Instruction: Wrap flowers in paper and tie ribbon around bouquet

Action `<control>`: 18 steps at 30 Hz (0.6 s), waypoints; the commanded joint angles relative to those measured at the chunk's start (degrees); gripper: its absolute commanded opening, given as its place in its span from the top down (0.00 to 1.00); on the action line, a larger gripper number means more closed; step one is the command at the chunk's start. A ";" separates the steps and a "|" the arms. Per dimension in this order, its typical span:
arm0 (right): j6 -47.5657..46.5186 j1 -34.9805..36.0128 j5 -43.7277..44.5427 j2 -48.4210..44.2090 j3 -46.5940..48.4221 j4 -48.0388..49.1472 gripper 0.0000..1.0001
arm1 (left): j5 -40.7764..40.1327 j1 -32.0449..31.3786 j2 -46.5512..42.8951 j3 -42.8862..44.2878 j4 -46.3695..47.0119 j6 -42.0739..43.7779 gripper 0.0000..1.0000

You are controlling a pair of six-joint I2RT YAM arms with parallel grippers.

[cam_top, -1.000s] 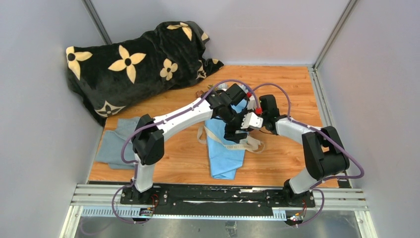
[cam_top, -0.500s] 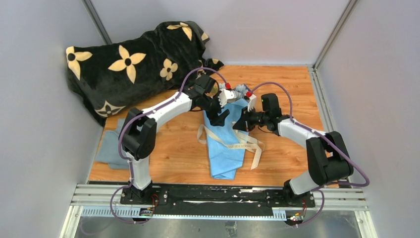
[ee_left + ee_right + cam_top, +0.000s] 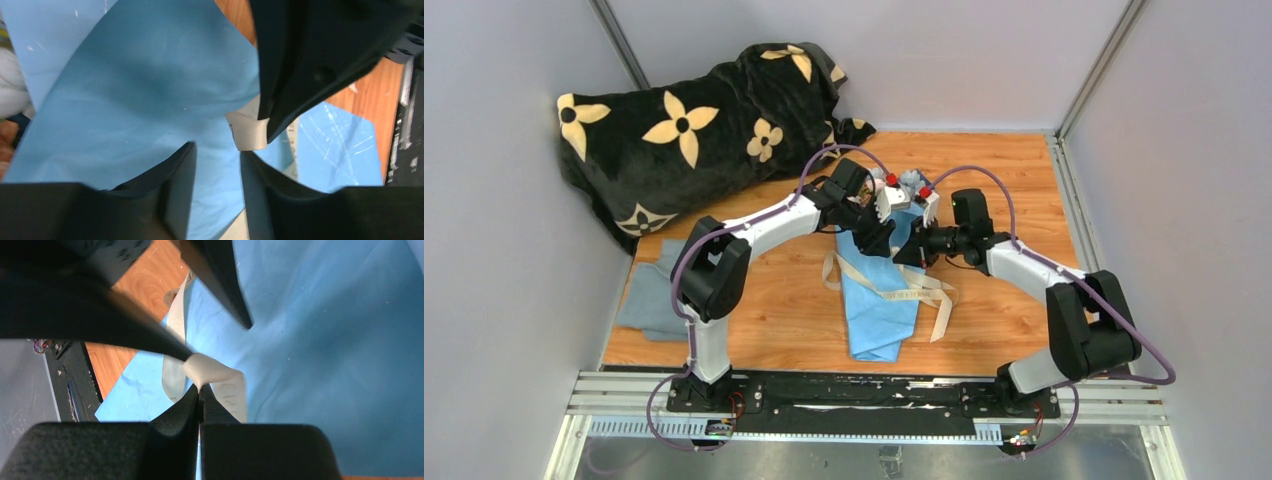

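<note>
The bouquet lies mid-table, its light-blue paper (image 3: 879,305) wrapped into a cone, with the pale flowers (image 3: 910,181) at its far end. The beige ribbon (image 3: 927,293) crosses the cone in loose loops. My right gripper (image 3: 200,388) is shut on a fold of ribbon (image 3: 222,377) just above the paper. My left gripper (image 3: 217,150) hovers over the paper (image 3: 140,90) with its jaws apart and nothing between them. That pinched ribbon fold (image 3: 248,134) sits at the tip of its right finger. In the top view both grippers meet over the cone's upper part, left (image 3: 886,238) and right (image 3: 911,250).
A black blanket with cream flower prints (image 3: 694,120) is heaped at the back left. A grey-blue cloth (image 3: 656,285) lies at the left edge of the wooden table (image 3: 1004,170). Grey walls close in on three sides.
The left arm pulled back off the cone's middle, then its gripper came in beside the right one, its jaws narrowing. The right gripper kept its pinch on the ribbon and lifted it slightly.
</note>
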 commanded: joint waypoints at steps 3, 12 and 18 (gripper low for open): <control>-5.29 0.92 -1.67 -3.89 -1.14 -3.30 1.00 | 3.75 -0.51 1.70 1.13 1.18 -0.21 0.74; -8.55 0.92 -3.21 -5.03 -0.85 -4.70 1.00 | 10.45 1.10 -1.47 -0.59 0.12 4.18 0.59; -18.74 0.92 0.45 -11.83 -5.20 -1.59 1.00 | 16.24 3.67 -2.96 0.05 -1.84 15.77 0.41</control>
